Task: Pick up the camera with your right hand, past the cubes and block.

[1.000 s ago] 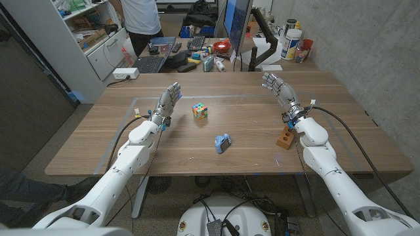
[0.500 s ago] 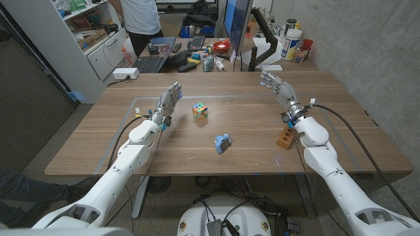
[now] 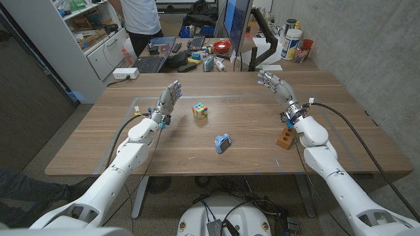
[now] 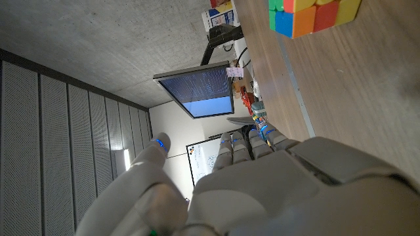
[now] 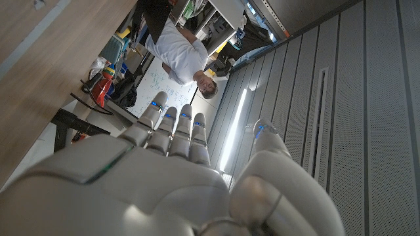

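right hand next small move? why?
Probably raise the right hand a little more, toward the far side of the table. The hand is open, raised over the far right of the table, holding nothing; the wooden block sits by its wrist, so pass clear of it.

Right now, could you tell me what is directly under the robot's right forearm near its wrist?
A small wooden block stands on the table there, beside the right hand's wrist. Its far upper part is covered by the arm, so I cannot tell if they touch.

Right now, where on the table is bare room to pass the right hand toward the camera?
Bare wood lies between the right hand, the camera and the colourful cube. It is tighter by the wooden block, close under the right forearm.
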`<move>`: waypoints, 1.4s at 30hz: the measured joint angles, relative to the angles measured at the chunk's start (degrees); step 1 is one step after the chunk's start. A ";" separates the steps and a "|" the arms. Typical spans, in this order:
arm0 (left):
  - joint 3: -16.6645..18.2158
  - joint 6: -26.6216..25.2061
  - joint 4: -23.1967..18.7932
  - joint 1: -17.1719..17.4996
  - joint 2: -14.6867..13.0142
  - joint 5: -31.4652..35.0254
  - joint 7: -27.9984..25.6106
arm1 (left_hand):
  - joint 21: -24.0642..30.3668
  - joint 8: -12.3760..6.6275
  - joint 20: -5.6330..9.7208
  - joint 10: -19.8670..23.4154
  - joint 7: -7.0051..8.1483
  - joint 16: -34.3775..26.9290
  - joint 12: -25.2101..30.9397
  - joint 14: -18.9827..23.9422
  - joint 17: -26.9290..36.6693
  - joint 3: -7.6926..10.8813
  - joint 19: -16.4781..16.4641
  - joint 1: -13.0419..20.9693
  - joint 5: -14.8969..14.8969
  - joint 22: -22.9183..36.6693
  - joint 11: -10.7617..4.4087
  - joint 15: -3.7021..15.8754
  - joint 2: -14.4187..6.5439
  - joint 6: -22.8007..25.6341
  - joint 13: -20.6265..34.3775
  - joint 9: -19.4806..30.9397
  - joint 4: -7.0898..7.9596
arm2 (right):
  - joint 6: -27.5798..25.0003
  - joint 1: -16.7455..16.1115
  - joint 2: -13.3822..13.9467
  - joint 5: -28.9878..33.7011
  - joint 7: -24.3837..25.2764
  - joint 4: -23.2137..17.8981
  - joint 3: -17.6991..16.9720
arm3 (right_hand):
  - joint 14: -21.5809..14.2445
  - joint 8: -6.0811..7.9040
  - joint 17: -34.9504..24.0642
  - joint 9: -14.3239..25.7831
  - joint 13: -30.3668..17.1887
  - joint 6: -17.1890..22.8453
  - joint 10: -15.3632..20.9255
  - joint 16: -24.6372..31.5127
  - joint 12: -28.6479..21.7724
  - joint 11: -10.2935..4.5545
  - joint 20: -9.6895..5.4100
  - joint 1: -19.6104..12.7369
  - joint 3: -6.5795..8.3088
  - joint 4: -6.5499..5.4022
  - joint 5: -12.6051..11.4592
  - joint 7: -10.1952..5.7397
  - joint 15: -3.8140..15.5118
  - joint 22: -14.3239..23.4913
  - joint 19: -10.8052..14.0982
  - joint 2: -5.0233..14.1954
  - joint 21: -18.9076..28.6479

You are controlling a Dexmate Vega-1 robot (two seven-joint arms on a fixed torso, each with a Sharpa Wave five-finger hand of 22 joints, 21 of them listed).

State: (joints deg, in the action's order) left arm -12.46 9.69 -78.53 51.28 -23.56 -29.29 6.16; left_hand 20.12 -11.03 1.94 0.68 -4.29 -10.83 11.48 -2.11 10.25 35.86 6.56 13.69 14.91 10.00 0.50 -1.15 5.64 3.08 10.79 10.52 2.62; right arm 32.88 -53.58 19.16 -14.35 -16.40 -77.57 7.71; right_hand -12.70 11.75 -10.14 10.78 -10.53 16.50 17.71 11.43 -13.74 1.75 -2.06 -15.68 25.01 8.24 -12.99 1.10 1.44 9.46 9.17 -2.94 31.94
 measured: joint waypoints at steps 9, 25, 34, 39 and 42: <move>0.14 -0.07 -0.06 -0.01 -0.16 0.08 -0.06 | -0.22 0.00 0.00 0.00 0.00 0.00 0.00 0.00 0.00 -0.23 0.00 0.00 0.00 0.00 0.00 0.00 0.00 0.00 0.00 0.00 0.23 | 1.21 -0.66 0.30 1.69 1.22 -1.15 0.59 | 0.00 0.00 -0.15 0.00 0.00 0.08 0.00 0.00 0.00 0.00 0.00 0.00 0.00 0.00 0.00 -0.51 0.00 0.00 0.00 0.00 -0.38; 0.20 -0.06 0.35 -0.25 -0.26 0.26 -0.05 | -0.43 0.00 -0.31 0.00 0.00 0.00 0.00 0.00 0.00 -0.23 -0.30 0.23 0.00 -0.01 0.00 0.00 -0.23 0.00 0.00 0.00 0.23 | 2.92 -1.71 1.08 3.78 2.63 -3.10 1.29 | 0.22 0.00 -0.14 0.00 0.00 0.08 -0.01 -0.20 0.00 0.00 0.00 -0.21 -0.01 -0.01 0.00 -0.50 -0.21 0.00 -0.01 -0.22 -1.01; 0.20 -0.02 0.35 -0.26 -0.33 0.37 -0.05 | -0.66 0.00 -0.30 0.00 0.00 0.00 0.00 0.00 0.00 -0.48 -0.30 0.23 0.00 0.00 0.00 0.00 -0.23 0.00 0.00 0.00 -0.02 | 3.81 -2.61 1.98 5.70 3.58 -4.85 1.66 | 0.22 0.00 -0.14 0.00 0.00 0.11 -0.01 -0.20 0.44 0.00 0.00 -0.21 -0.01 -0.02 0.00 -0.53 -0.21 0.00 -0.01 -0.22 -1.35; 0.18 -0.01 0.35 -0.26 -0.36 0.43 -0.05 | -0.66 0.00 -0.30 0.00 0.00 0.00 0.00 0.00 0.00 -0.48 -0.29 0.23 0.00 -0.01 0.00 0.00 -0.23 0.00 0.00 0.00 -0.02 | 4.51 -2.95 2.38 6.42 3.89 -5.52 1.91 | 0.22 0.00 -0.13 0.00 0.00 0.50 0.43 -0.20 0.44 0.01 0.00 -0.43 -0.01 -0.02 0.00 -0.91 -0.21 0.00 -0.01 0.01 -1.45; 0.14 -0.01 0.16 -0.20 -0.44 0.48 -0.08 | -0.66 0.00 -0.30 0.00 0.00 0.00 0.00 0.00 0.00 -0.48 -0.29 0.23 0.00 -0.01 0.00 0.00 -0.23 0.00 0.00 0.00 -0.02 | 5.28 -3.06 2.48 6.82 4.18 -5.62 2.03 | 0.21 0.00 -0.13 0.00 0.00 0.50 0.64 -0.19 0.44 -0.20 0.00 -0.43 -0.01 -0.02 0.00 -0.91 -0.21 0.00 -0.01 0.01 -1.58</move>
State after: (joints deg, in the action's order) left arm -12.33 9.68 -78.37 51.07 -24.00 -28.81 6.09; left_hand 19.46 -11.03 1.64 0.68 -4.29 -10.83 11.48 -2.11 10.25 35.38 6.27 13.92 14.91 9.99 0.50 -1.15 5.41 3.08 10.79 10.52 2.60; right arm 38.16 -56.63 21.64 -7.53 -12.22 -83.18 9.75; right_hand -12.49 11.75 -10.27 10.78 -10.53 17.00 18.35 11.24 -13.30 1.55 -2.05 -16.11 25.00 8.22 -12.99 0.19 1.23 9.46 9.16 -2.93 30.36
